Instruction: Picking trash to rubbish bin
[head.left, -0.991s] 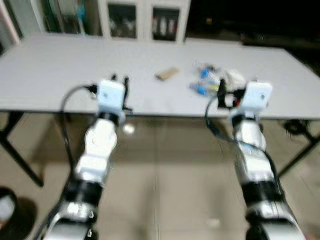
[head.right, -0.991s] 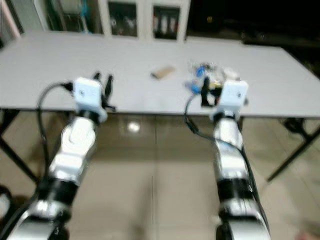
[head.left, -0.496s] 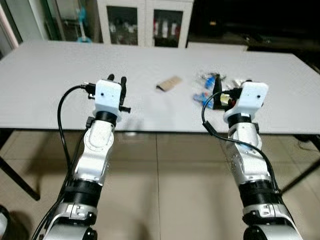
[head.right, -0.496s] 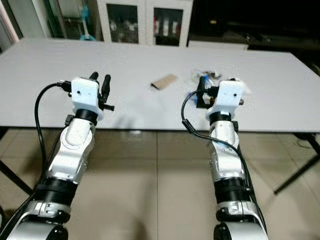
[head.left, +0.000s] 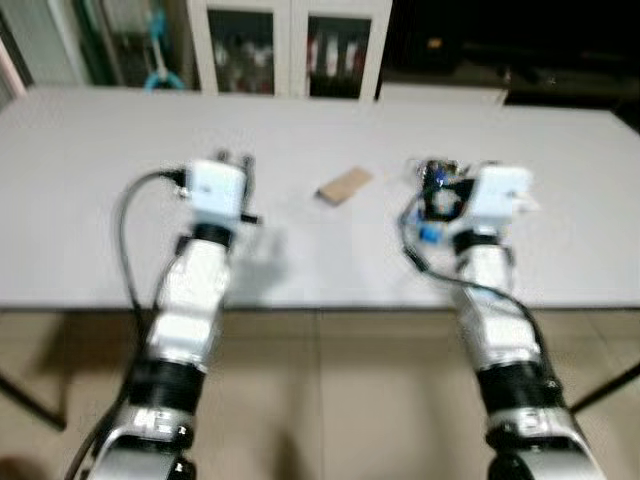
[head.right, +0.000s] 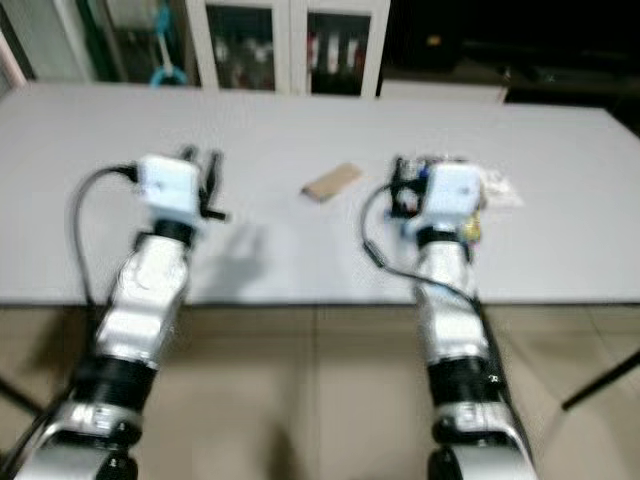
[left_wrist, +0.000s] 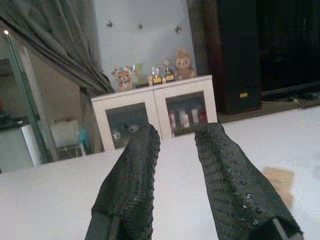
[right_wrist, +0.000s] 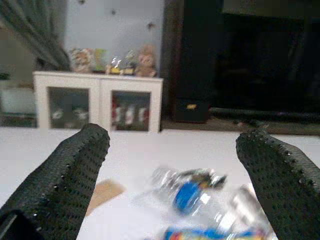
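A crinkled pile of clear plastic wrappers with blue and yellow bits (right_wrist: 200, 200) is lying on the white table (head.left: 90, 160), right of a flat brown cardboard scrap (head.left: 344, 185) slanting diagonally. The right gripper (right_wrist: 175, 172) is hovering wide apart before the pile; the left gripper (left_wrist: 175, 150) is showing a narrow gap.

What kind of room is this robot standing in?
Probably a home living or dining room: a long white table, a white glass-door cabinet topped with small figurines, and a grey curtain.
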